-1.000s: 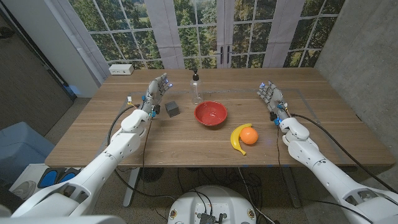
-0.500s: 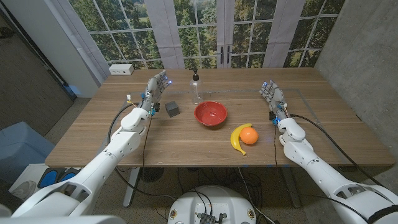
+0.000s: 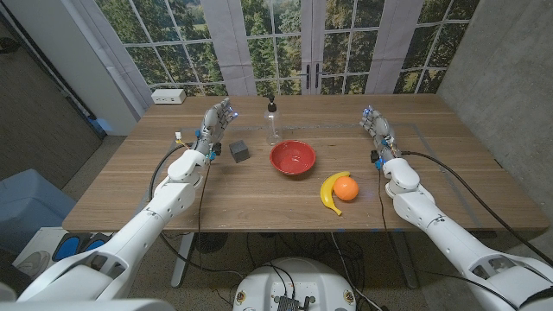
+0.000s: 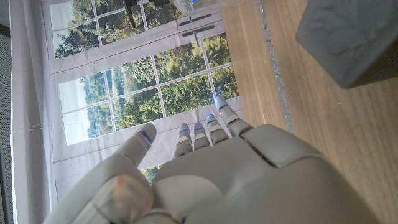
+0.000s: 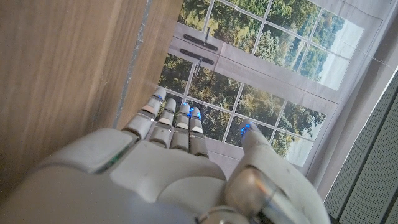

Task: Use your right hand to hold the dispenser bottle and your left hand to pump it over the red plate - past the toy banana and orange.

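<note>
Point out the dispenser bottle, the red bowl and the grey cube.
dispenser bottle (image 3: 273,127), head view, on its clear body below the black pump.
red bowl (image 3: 293,156), head view, on the inside of its basin.
grey cube (image 3: 239,152), head view, on its top face.

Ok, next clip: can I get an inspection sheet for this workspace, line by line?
Surface: wooden table, bare grain, no spills seen.
Job's things: clear dispenser bottle with black pump upright behind the red plate; yellow toy banana touching the orange toy ball, nearer the robot's right.
Clutter: dark grey cube left of the plate; white box at the far left corner.
Hands: left hand and right hand both raised, fingers apart, holding nothing, away from the bottle.
Cables: black cables along both forearms.
Surroundings: glazed doors with trees behind; blue bin at the left; no person seen.
</note>
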Robot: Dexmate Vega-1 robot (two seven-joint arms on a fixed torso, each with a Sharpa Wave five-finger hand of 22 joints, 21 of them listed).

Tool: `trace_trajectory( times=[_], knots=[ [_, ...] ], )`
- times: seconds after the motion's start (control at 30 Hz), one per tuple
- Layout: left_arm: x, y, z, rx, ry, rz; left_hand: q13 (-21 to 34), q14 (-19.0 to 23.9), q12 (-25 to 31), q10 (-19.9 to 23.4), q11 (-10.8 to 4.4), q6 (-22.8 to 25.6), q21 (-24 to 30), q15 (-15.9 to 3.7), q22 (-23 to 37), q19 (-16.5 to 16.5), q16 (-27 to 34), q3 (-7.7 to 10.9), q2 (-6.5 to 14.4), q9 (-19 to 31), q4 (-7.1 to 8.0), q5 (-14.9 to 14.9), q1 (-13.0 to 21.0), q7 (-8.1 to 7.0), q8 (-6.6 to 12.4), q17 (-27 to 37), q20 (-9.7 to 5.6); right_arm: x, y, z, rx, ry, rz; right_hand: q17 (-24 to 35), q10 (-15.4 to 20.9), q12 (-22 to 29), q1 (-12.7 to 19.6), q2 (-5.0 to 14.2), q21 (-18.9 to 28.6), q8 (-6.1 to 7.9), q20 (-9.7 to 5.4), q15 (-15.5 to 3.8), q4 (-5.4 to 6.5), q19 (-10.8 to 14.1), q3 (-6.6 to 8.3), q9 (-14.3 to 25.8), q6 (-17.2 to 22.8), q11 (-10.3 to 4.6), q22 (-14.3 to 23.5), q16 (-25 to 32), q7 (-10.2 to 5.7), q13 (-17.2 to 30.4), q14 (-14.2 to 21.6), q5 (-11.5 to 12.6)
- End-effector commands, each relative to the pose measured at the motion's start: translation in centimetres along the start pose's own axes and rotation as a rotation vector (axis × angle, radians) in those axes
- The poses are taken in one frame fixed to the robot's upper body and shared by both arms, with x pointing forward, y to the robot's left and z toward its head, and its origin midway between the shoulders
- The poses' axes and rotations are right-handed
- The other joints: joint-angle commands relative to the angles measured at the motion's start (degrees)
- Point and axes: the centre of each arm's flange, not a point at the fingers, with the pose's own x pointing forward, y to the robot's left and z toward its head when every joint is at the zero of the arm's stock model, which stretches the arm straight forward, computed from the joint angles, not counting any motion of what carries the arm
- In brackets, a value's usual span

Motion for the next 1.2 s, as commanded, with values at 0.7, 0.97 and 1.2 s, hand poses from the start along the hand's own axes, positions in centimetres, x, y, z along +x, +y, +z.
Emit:
trace_trajectory(
  times=[0.7,0.97,1.2],
  knots=[
    [0.0,0.1,0.3,0.001,-0.001,-0.024,0.3,1.9,0.5,1.9,0.36,0.7,-0.8,-0.71,0.3,1.9,0.5,-0.13,1.3,0.3,-1.20,-0.2,-0.6,-0.07,0.35,0.0,0.02,1.2,2.0,2.3,-0.220,0.025,0.114,0.2,0.7,0.3,1.9,-0.41,-0.2,0.12,0.47,-0.23,-2.64,0.7,0.21,0.3,0.4,0.16,0.4,0.6,-0.24,-0.4,0.6,0.5],
    [-0.1,0.0,0.6,0.001,-0.002,-0.029,0.3,2.2,0.5,2.1,0.42,0.8,-1.0,-0.81,0.3,2.1,0.4,-0.12,1.3,0.3,-1.37,-0.2,-0.7,-0.22,0.35,0.1,0.11,1.9,1.7,2.4,-0.219,0.036,0.185,0.2,0.7,0.3,2.2,-0.84,-0.2,0.12,0.01,0.06,-3.51,1.0,0.09,0.3,0.5,0.31,0.4,0.6,-0.03,-0.6,0.6,0.6],
    [-0.1,0.0,0.5,0.000,0.005,-0.032,0.3,2.3,0.4,2.1,0.19,0.9,-1.1,-0.82,0.3,2.2,0.4,-0.11,1.3,0.3,-1.46,-0.2,-0.9,-0.18,0.36,0.1,0.10,2.0,2.0,2.7,-0.257,0.044,0.228,0.2,0.8,0.3,2.1,-2.02,-0.2,-0.03,0.10,0.47,-4.33,1.5,-0.40,0.3,0.2,0.67,0.3,0.7,0.20,-0.7,0.7,0.5]
  ],
)
